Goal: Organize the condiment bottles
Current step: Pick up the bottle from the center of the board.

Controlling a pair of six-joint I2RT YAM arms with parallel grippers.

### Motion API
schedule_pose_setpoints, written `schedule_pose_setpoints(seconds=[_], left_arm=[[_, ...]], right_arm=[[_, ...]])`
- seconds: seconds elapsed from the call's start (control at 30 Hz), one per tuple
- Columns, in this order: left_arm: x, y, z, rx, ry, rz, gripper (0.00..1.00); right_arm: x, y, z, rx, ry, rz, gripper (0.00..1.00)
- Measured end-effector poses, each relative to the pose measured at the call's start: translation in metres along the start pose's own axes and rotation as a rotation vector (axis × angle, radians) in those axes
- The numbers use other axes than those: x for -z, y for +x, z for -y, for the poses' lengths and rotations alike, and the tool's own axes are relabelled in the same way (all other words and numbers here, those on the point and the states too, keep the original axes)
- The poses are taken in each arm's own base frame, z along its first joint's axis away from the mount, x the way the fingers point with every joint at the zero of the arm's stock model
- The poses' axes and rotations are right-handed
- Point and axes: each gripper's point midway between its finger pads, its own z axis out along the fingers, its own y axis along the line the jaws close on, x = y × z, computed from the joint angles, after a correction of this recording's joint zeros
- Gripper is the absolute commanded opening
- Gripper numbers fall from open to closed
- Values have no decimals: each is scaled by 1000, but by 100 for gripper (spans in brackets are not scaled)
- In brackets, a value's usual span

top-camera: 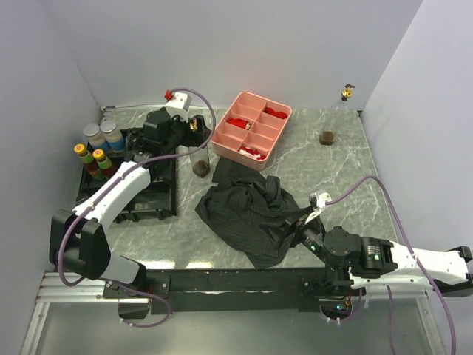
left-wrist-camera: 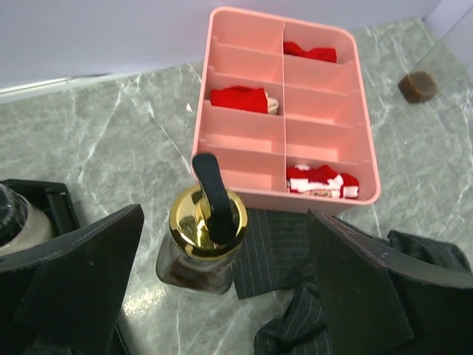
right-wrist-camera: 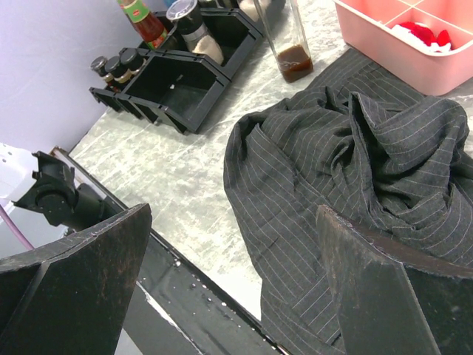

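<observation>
L hand (left-wrist-camera: 225, 218) has fingers (left-wrist-camera: 81, 281) spread apart, one each side of gold-cap btl (left-wrist-camera: 207, 237), w/ a gap showing on both sides. Btl is upright on surface (top-camera: 340, 177): clear, dark liquid at bottom, black spout on cap. It sits at 7 o'clk of pink tray (top-camera: 235, 157), just beside the 11 o'clk corner of striped cloth (top-camera: 255, 211).

Black tray (top-camera: 159, 185), at 9 o'clk of surface, holds 2 grey-cap jars (top-camera: 100, 129) at its far end, w/ red/yellow-cap btls (top-camera: 89, 154) next to them. R wrist view also shows small dark-cap btls (right-wrist-camera: 114, 65) in a row at one end of tray.

Clear gold-top btl w/ dark liquid at bottom stands alone at 3 o'clk of pink tray.

R hand (right-wrist-camera: 233, 214) has fingers wide apart, holding nothing, over cloth's 5 o'clk edge.
</observation>
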Motion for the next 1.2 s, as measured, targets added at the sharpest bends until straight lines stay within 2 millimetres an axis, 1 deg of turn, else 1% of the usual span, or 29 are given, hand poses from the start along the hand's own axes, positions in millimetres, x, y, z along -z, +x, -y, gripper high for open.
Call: schedule_pose_setpoints(seconds=[0.07,0.17,0.2,0.27,0.3,0.37,0.4,0.47,0.5,0.57,0.6,0.67,0.7,0.9,1.0,1.13,1.2], left_arm=[[-1,9,1,-5,10,-14,91],[-7,16,0,-12,15,-26,84],[-9,19,0,-14,15,-32,79],[-13,26,-2,-17,14,-48,74],[-15,28,-2,-18,14,-52,68],[-17,33,-3,-22,13,-55,62],[-17,34,-4,-21,12,-56,52],[-17,34,-5,-26,3,-51,39],[-17,34,-5,-24,3,-48,28],[-18,31,-10,-34,-21,-39,19],[-18,31,-9,-17,-21,-37,13],[-18,30,-10,-15,-34,-36,8],[-17,31,-11,-10,-40,-39,1],[-13,27,-14,22,-85,-80,1],[-9,19,-15,37,-116,-85,1],[9,4,-22,57,-178,-60,1],[20,-7,-25,59,-209,-30,1]], right_arm=[[0,0,0,0,0,0,100],[0,0,0,0,1,0,100],[0,0,0,0,0,1,100],[0,-1,0,-1,-1,2,100],[0,-1,0,-2,0,3,100],[0,-1,0,-2,1,4,100],[0,-1,1,-2,2,5,100],[0,-1,1,-2,5,6,100],[0,-1,1,-2,5,7,100],[0,-1,1,-2,6,6,100],[0,-1,2,-1,7,6,100],[0,-1,2,0,9,6,100],[0,-1,2,0,10,7,100],[-2,2,3,8,18,1,100],[-2,2,3,10,20,0,100],[-2,2,3,10,20,0,100],[-2,2,3,10,19,0,100]])
